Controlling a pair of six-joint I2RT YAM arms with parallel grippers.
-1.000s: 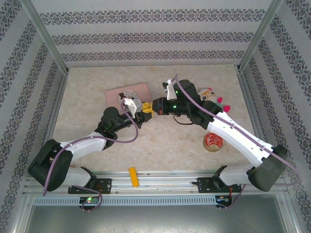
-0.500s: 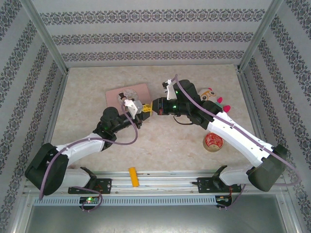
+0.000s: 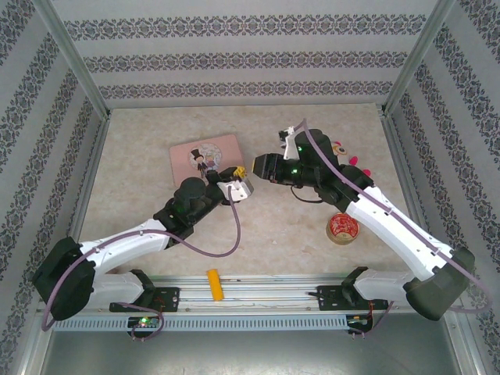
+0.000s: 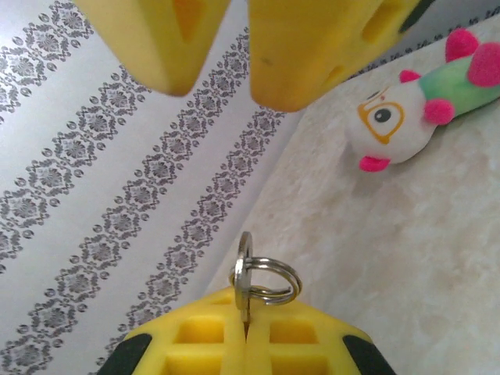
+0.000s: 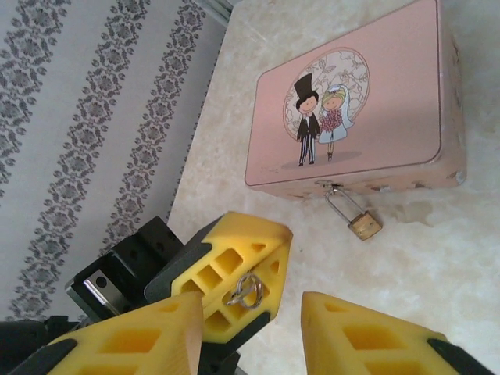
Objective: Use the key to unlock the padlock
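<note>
Currently my left claw (image 4: 246, 328) is clamped on the key (image 4: 244, 269). I see just its head and split ring (image 4: 275, 283), the blade hidden between the pads. My right claw (image 4: 234, 74) faces it, jaws apart, holding nothing. Beyond, the padlock (image 5: 363, 224) hangs from the pink tin (image 5: 375, 101), which has a cartoon bride and groom on its lid, on the desk (image 5: 437, 266).

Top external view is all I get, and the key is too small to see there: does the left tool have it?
Observer: Yes. The left tool is shut on the key, with the ring end sticking out.
Operator: And the padlock?
Observer: The padlock hangs from the front clasp of the pink tin, and its shackle looks closed.
Operator: Right tool?
Observer: The right tool is open and holds nothing.
</note>
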